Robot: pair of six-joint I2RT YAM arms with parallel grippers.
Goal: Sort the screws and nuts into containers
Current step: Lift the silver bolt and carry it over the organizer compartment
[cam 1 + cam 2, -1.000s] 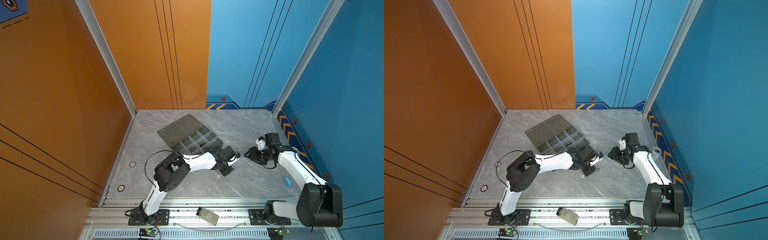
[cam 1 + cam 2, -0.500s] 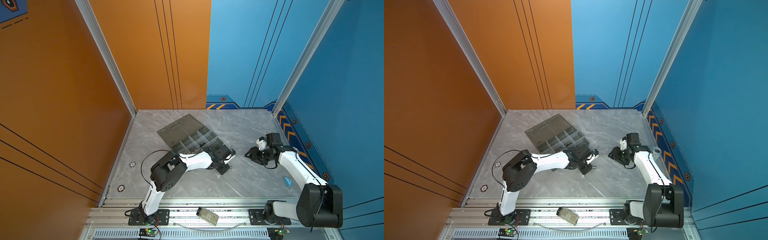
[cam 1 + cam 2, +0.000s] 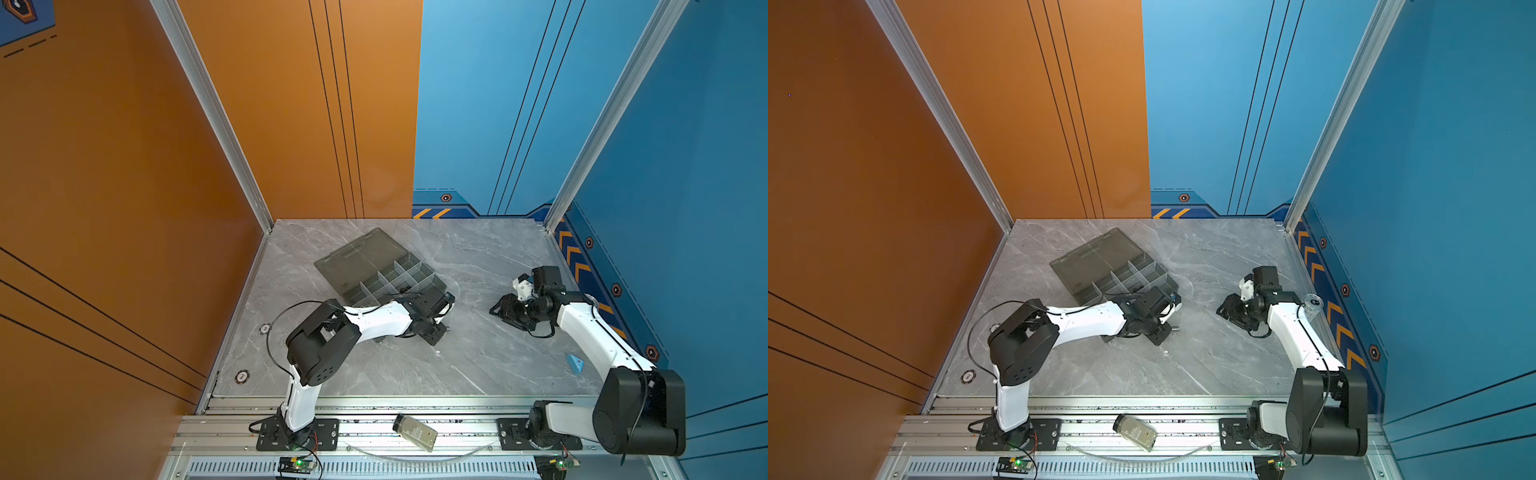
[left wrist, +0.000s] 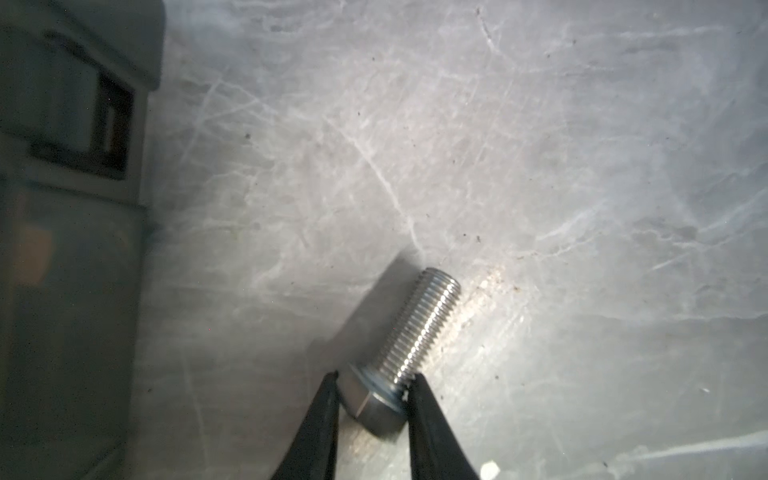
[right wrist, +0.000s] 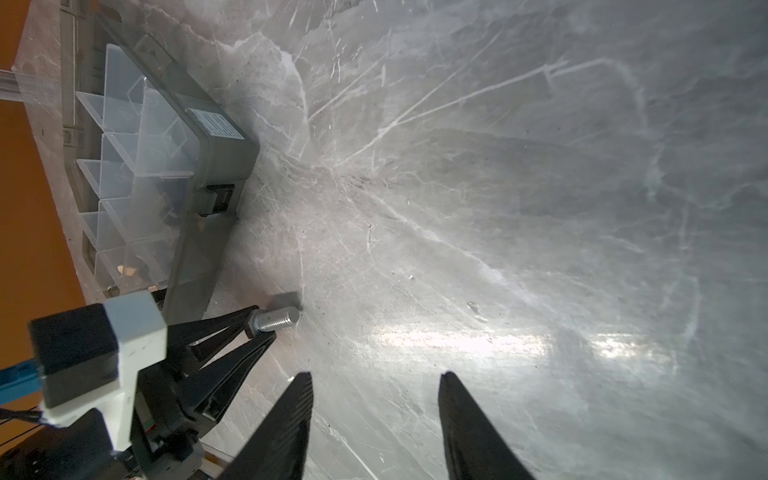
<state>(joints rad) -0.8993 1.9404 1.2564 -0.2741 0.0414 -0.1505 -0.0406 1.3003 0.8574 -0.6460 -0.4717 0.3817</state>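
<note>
Grey marble tabletop (image 3: 478,365); orange wall (image 3: 124,166); blue wall (image 3: 685,166)

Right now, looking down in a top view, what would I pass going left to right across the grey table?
Round marker → smoky-grey organiser box → right gripper → small blue wedge.

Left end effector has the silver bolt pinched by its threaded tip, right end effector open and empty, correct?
Not the tip. The left wrist view shows the left end effector pinching the silver bolt at its hex head, threads free. The right end effector is open and empty.
</note>
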